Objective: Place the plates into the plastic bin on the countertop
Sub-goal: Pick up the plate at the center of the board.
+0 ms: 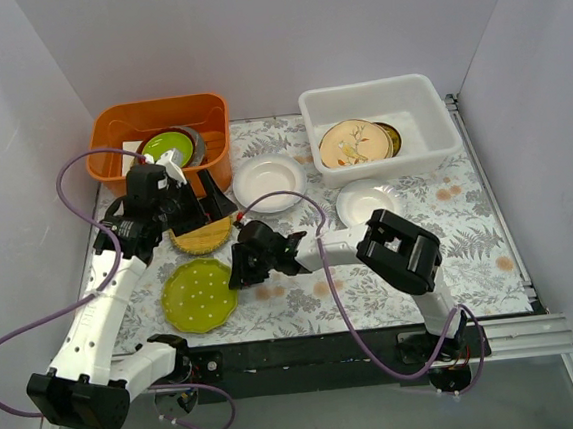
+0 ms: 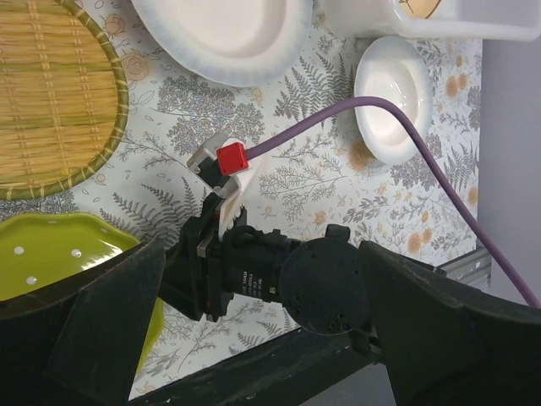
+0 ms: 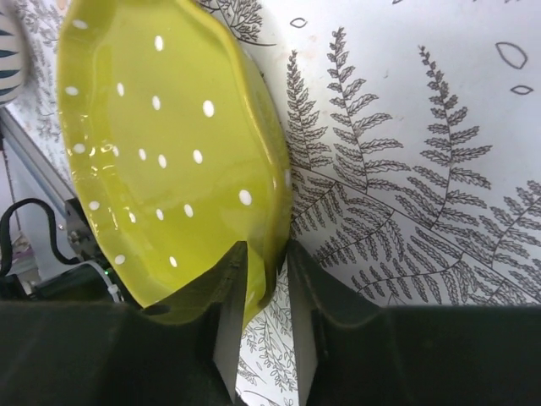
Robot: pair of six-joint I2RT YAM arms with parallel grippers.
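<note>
The lime green dotted plate (image 1: 198, 295) lies on the countertop (image 1: 469, 239) at front left. My right gripper (image 1: 237, 269) is closing on its right rim. In the right wrist view the dotted plate (image 3: 161, 144) sits with its rim between the two fingers of the right gripper (image 3: 266, 279). My left gripper (image 1: 208, 196) hangs wide open and empty over the woven straw plate (image 1: 201, 237). A white plate (image 1: 268, 182) and a smaller white plate (image 1: 368, 202) rest on the countertop. The plastic bin (image 1: 377, 96) at back right holds a cream floral plate (image 1: 354, 142) and a mustard plate (image 1: 390, 137).
An orange tub (image 1: 158, 120) at back left holds a plain lime-green plate on grey dishes. A purple cable (image 2: 406, 127) from the right arm runs across the countertop. The left wrist view shows the right arm's wrist (image 2: 279, 279) directly below my left gripper (image 2: 262, 338).
</note>
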